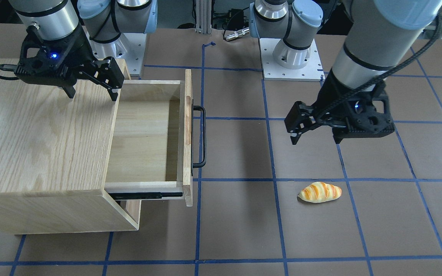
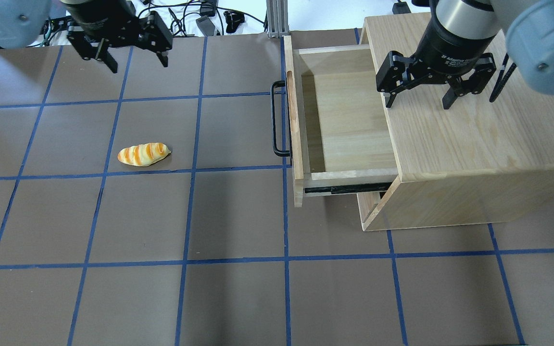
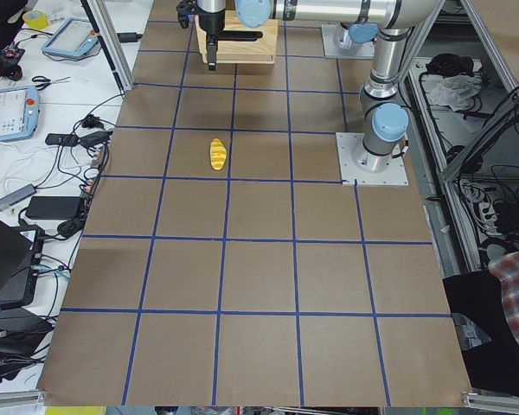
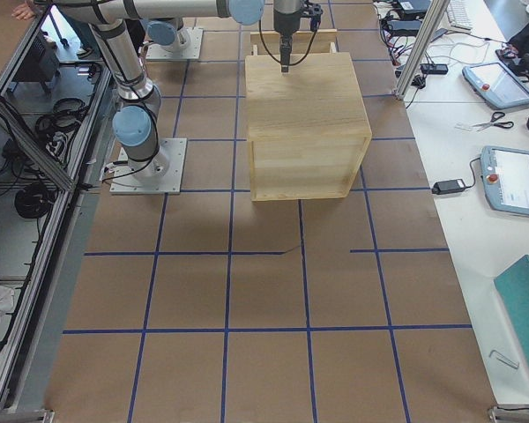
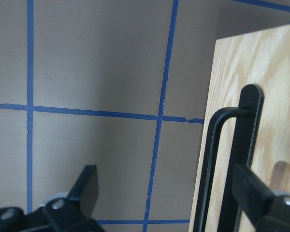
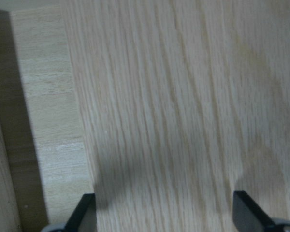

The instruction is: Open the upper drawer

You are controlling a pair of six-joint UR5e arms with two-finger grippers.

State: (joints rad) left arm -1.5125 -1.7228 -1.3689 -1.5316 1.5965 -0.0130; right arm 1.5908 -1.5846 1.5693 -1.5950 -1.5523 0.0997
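Where the cabinet [image 2: 474, 139] stands on the right half of the table [image 2: 238, 298] in the overhead view, the drawer [image 2: 349, 129] projects out of its left side and is open. Most of its bare floor is exposed, and one black rail [image 2: 344, 189] shows along its near side. The front panel faces left, towards the table's middle, and its long axis runs near to far. The handle [image 2: 274, 120] lies parallel to that axis on the panel's outer face. The oval slot [image 2: 290, 103] sits in the panel's top edge.

Right gripper [image 2: 419, 102]: fingers spread, grasping nothing, over the cabinet top beside the drawer opening.

Left gripper [image 2: 138, 62]: fingers spread, grasping nothing, over the far left of the table, well apart from the handle.

A bread roll [image 2: 143, 154] lies on the table left of the drawer, near neither gripper.
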